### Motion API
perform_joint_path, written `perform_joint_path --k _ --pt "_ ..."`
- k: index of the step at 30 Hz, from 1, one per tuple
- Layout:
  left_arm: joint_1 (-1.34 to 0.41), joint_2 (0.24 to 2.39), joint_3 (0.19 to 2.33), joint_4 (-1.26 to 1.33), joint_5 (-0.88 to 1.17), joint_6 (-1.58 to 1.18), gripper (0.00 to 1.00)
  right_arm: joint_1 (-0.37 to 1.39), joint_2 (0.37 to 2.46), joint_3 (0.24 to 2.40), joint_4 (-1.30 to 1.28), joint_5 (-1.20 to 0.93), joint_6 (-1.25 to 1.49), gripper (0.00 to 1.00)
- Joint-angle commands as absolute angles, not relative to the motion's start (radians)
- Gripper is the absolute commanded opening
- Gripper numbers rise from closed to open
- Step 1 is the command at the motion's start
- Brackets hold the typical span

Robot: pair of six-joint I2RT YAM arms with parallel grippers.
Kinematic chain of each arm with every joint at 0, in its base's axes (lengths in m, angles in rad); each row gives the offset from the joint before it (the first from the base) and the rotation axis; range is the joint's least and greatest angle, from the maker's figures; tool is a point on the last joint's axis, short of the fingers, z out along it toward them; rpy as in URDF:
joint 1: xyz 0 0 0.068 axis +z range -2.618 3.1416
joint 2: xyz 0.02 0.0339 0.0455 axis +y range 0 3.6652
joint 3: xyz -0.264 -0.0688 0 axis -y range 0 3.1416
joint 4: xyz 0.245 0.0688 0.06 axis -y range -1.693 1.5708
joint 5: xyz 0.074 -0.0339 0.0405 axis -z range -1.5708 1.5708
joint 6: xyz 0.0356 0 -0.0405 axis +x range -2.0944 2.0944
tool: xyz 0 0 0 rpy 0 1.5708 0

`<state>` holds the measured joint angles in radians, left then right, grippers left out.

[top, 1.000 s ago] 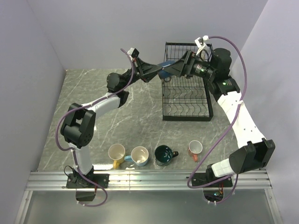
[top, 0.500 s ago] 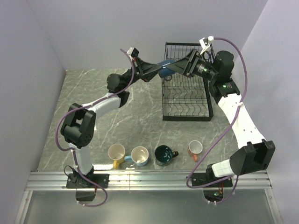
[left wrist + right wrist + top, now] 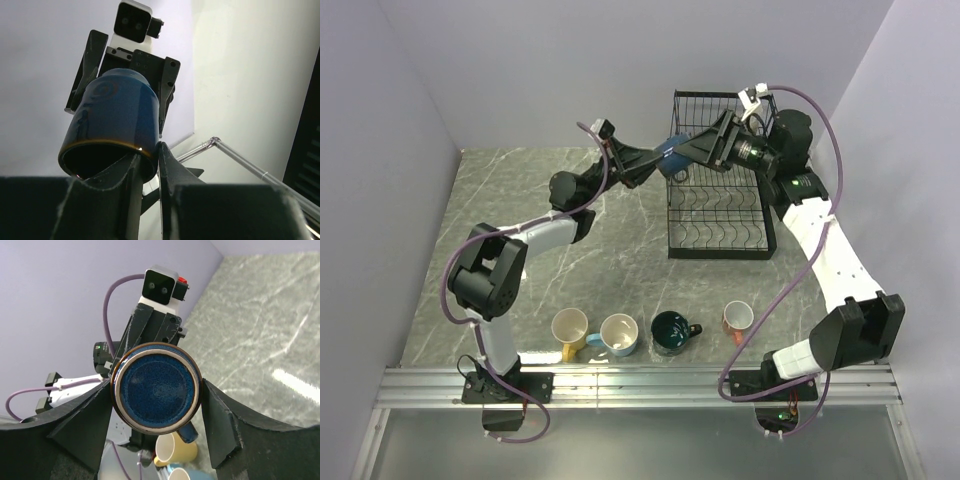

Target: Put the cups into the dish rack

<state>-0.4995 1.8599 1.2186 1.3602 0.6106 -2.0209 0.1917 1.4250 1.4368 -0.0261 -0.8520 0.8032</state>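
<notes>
Top external: the dark navy blue glazed ceramic mug [image 3: 669,154] hangs in the air between both arms, just off the upper left corner of the black wire two-tier dish rack [image 3: 720,255] and not yet in it.
Left gripper [image 3: 653,160]: starting to open around the mug's rim wall. My left wrist view shows one finger inside the mouth and one outside.
Right gripper [image 3: 688,150]: its fingers [image 3: 87,422] bracket the mug's body from the base end, close against both sides. I cannot tell whether they press.
Step in hand: a mid-air handover, as I judge it.
Doing it well: I'd confirm the right squeeze before loosening the left further, then draw the left finger straight out along the mug's axis so it doesn't lever the rim.
Risk: the glaze may slip, and a drop here would hit rack wire.
Waiting: the yellow ceramic mug [image 3: 569,327], light blue mug [image 3: 619,334], dark teal green mug [image 3: 670,331] and orange-pink mug [image 3: 737,318] stand in a row near the arm bases.
</notes>
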Motion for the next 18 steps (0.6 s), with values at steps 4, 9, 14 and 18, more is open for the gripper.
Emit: perform_joint_path --k 4,9,14,18 --pt "-0.459 1.839 1.137 1.859 0.627 -2.485 0.26 0.158 1.373 1.502 0.063 -0.893 0.821 0.00" --pt "-0.449 1.839 1.106 1.859 0.626 -2.482 0.27 0.127 1.382 1.506 0.074 -0.908 0.835 0.00" --pt "-0.446 1.844 1.108 1.855 0.638 -2.477 0.39 0.106 1.393 1.543 0.022 -0.887 0.798 0.00" --pt "-0.420 1.824 1.068 1.824 0.673 -2.454 0.33 0.063 1.433 1.644 -0.092 -0.838 0.732 0.00"
